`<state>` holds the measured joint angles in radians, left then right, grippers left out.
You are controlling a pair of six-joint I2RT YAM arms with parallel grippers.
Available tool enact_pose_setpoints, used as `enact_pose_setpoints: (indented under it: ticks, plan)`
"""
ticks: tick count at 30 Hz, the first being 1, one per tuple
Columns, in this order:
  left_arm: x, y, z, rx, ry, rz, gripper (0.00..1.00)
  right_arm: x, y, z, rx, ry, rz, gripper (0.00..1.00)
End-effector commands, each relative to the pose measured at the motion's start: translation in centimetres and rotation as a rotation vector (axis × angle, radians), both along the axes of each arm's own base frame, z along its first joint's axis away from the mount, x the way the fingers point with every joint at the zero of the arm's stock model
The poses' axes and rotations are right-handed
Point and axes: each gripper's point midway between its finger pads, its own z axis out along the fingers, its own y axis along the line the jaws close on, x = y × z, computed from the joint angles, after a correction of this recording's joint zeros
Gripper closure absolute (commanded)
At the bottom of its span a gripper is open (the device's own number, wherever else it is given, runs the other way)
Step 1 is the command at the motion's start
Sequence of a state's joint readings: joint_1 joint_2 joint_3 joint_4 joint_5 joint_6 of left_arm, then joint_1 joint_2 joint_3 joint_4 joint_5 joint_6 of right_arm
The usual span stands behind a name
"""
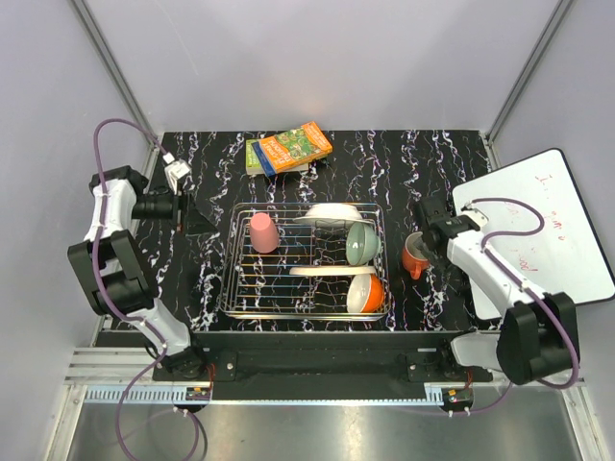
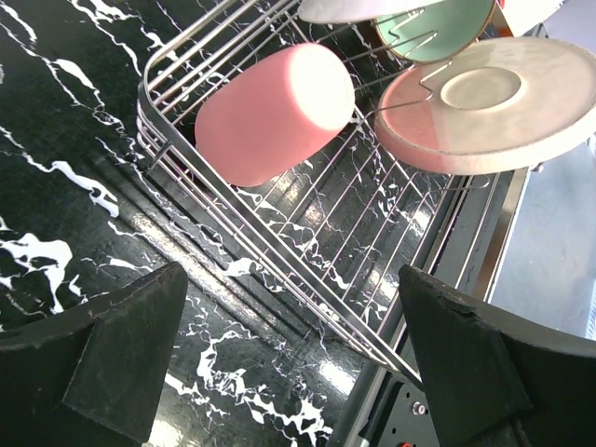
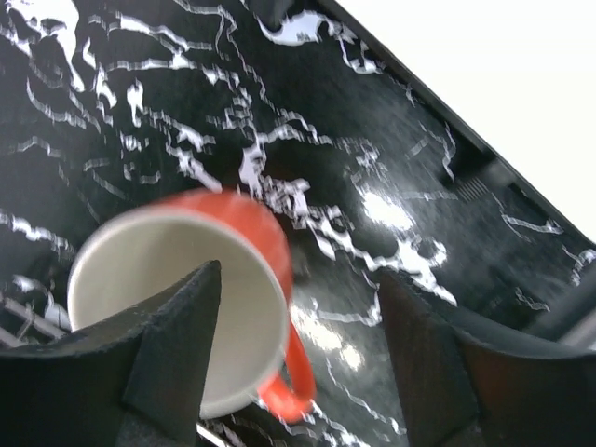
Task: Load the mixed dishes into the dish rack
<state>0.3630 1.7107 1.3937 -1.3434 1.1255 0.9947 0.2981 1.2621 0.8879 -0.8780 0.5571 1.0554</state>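
Left gripper [image 2: 293, 279]: hangs just left of the shiny silver wire dish rack [image 1: 233, 288], fingers spread wide, holds nothing.

Inside the rack, at its left end: smooth pink cup [image 1: 262, 231].

Further right inside the rack: round white plate [image 1: 332, 212] at the far side, pale green bowl [image 1: 362, 242] on edge, flat pink-and-cream plate [image 1: 332, 272] toward the near side, orange bowl with white inside [image 1: 366, 293] in the near right corner.

Just right of the rack, outside it: glossy orange-red mug [image 1: 415, 257], the one dish not yet loaded.

Right gripper [image 3: 298, 270]: straddles the mug's wall, jaws apart, one finger over the white mouth, the other out past the handle; no clamp visible yet.

Probably risky from here: may pinch only the thin rim, so may let the mug swivel or slip. May catch the handle on the outer finger. May knock the bowls crowding the rack's right end on the way in.
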Motion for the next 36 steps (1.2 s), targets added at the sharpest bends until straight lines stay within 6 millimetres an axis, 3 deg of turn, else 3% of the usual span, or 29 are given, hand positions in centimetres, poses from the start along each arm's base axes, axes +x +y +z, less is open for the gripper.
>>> enact_pose_setpoints:
  ticks: [1,3,4,6,7,8,9,13,16,18,19,21,22,24,25,28,30,31,33,34,36]
  plan:
    - [-2.9,-0.4,3.5,0.023,0.099,0.047,0.01,2.9,-0.7,-0.4,-0.004,-0.064,-0.035,0.39]
    - [-3.0,-0.1,3.6,0.063,0.11,0.084,0.01,3.1,-0.8,-1.5,0.008,-0.044,-0.037,0.52]
    - [-3.1,0.0,3.8,0.069,0.128,0.105,0.01,3.1,-0.8,-1.9,0.013,-0.038,-0.042,0.66]
    - [-3.1,0.2,4.2,0.102,0.118,0.132,0.01,3.1,-0.5,-2.9,0.036,-0.022,-0.034,0.78]
    - [-3.2,0.5,4.1,0.127,0.143,0.159,0.01,3.0,-0.5,-3.2,0.044,-0.02,-0.033,0.9]
    - [-3.2,0.6,4.2,0.142,0.143,0.17,0.01,3.0,-0.3,-3.5,0.056,-0.02,-0.027,0.95]
    - [-3.0,0.8,4.2,0.159,0.139,0.183,0.01,2.8,-0.3,-3.8,0.061,-0.01,-0.027,1.0]
    - [-2.7,2.1,3.4,0.223,0.242,0.281,0.01,2.4,-0.5,-2.8,0.06,-0.037,0.0,1.0]
    - [-1.0,4.1,4.8,0.322,0.17,0.411,0.01,2.3,-0.4,0.5,0.084,-0.144,0.034,1.0]
    - [0.0,4.3,8.5,0.325,0.017,0.466,0.01,2.9,1.0,4.6,0.166,-0.309,0.097,1.0]
    - [0.2,3.4,10.3,0.273,-0.015,0.47,0.01,3.2,1.4,8.2,0.205,-0.459,0.124,1.0]
    - [0.8,1.8,14.6,0.159,-0.084,0.442,0.01,3.4,2.9,12.0,0.292,-0.624,0.192,1.0]
    - [1.0,1.1,15.8,0.093,-0.05,0.456,0.01,3.4,3.4,16.4,0.334,-0.799,0.226,1.0]
    - [1.9,-0.1,18.1,-0.039,-0.006,0.421,0.01,3.0,5.1,20.4,0.413,-0.933,0.312,1.0]
    - [2.6,-0.3,18.2,-0.106,0.084,0.429,0.01,2.9,5.6,22.9,0.453,-1.016,0.333,1.0]
    - [2.3,-1.7,21.1,-0.197,0.055,0.389,0.01,2.7,8.1,28.5,0.585,-1.159,0.451,1.0]
    - [1.9,-3.3,22.1,-0.217,0.03,0.327,0.01,2.0,10.8,30.9,0.72,-1.214,0.587,1.0]
    - [1.8,-3.9,22.8,-0.235,0.042,0.321,0.01,2.6,11.9,32.8,0.814,-1.273,0.618,1.0]
    - [1.3,-5.5,24.3,-0.3,0.028,0.229,0.01,2.6,14.2,33.5,0.973,-1.272,0.72,1.0]
    - [1.1,-6.0,24.7,-0.338,0.083,0.229,0.01,3.2,15.1,35.1,1.088,-1.33,0.756,1.0]
    - [1.1,-7.5,25.9,-0.369,0.023,0.148,0.01,3.2,16.3,35.9,1.244,-1.326,0.807,1.0]
